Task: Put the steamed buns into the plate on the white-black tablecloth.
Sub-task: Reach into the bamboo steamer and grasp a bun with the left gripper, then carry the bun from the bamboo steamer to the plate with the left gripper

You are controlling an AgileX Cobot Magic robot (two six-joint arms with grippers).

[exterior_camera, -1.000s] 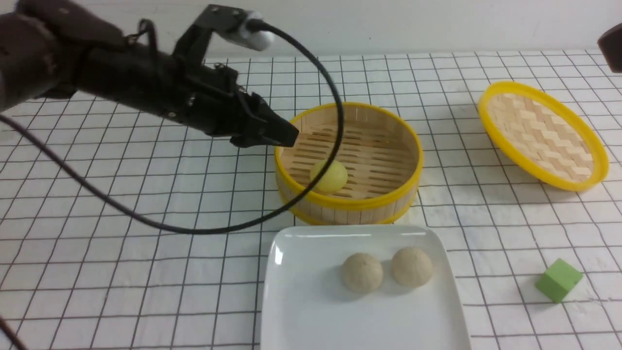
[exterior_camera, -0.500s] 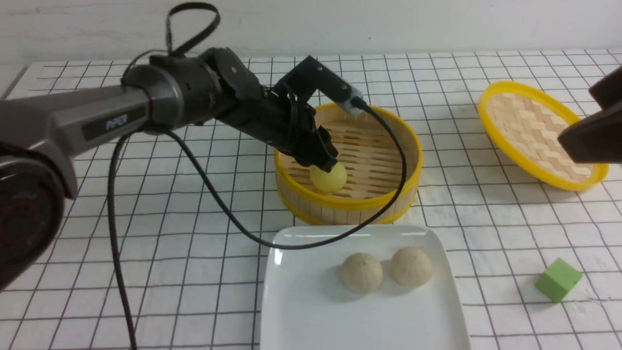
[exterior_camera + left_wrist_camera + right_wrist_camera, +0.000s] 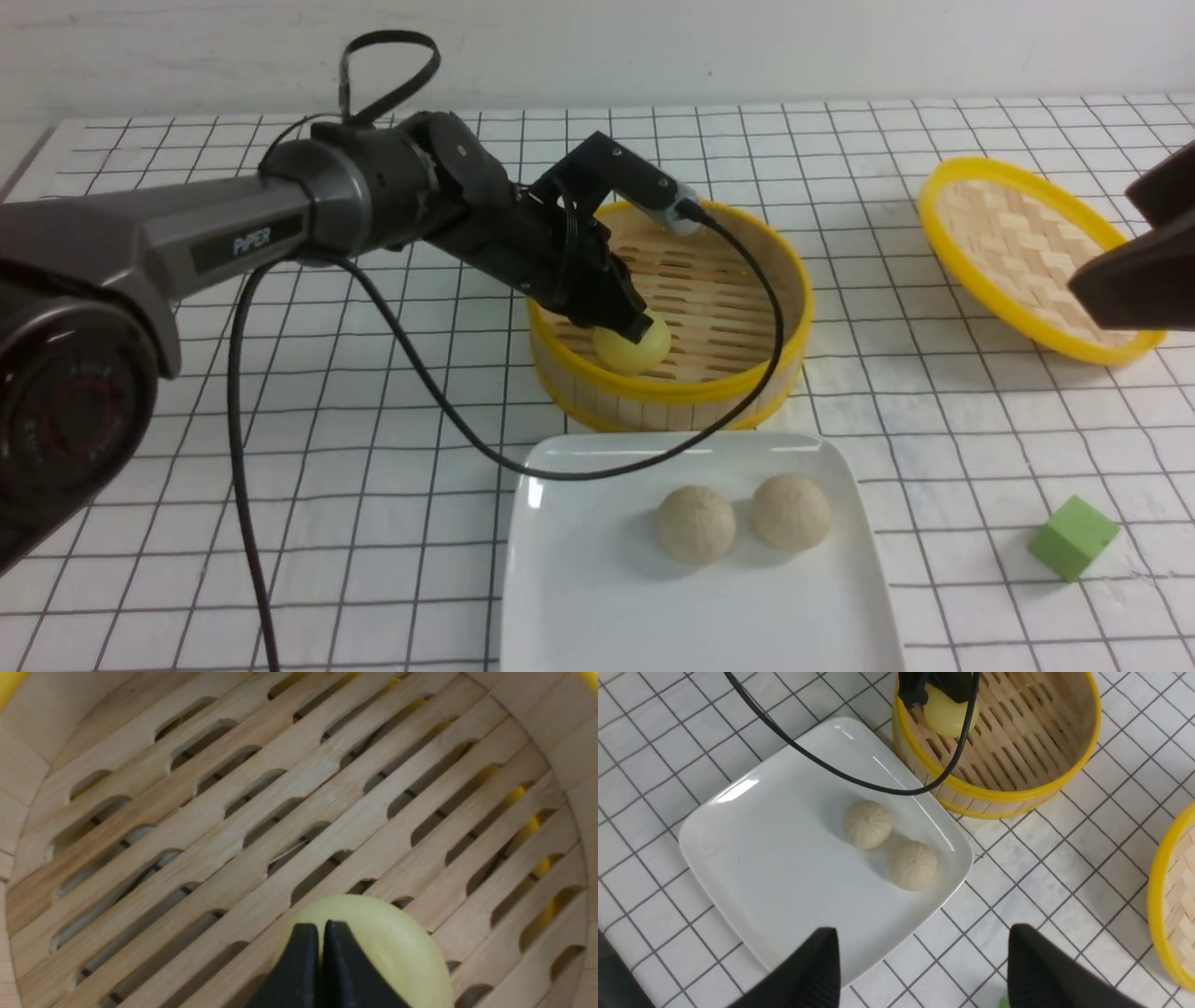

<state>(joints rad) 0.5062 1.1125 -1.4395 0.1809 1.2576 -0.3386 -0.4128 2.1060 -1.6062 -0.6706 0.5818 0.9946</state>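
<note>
The left arm (image 3: pixel 187 243) is a dark grey tube lettered "PIPER" in white, turning to black jointed casing just behind the left claw (image 3: pixel 642 329). Above that claw a black bracket (image 3: pixel 597 163) carries a small silver camera (image 3: pixel 674 207), whose thick black cable (image 3: pixel 579 476) loops down over the plate's edge and back to the arm. The right claw (image 3: pixel 923 933) has two matte black tapered fingers (image 3: pixel 817 970)

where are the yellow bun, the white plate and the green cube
yellow bun (image 3: pixel 642 351): front view, its exposed lower front
white plate (image 3: pixel 597 579): front view, bare left part of its surface
green cube (image 3: pixel 1074 539): front view, middle of its front faces
</note>
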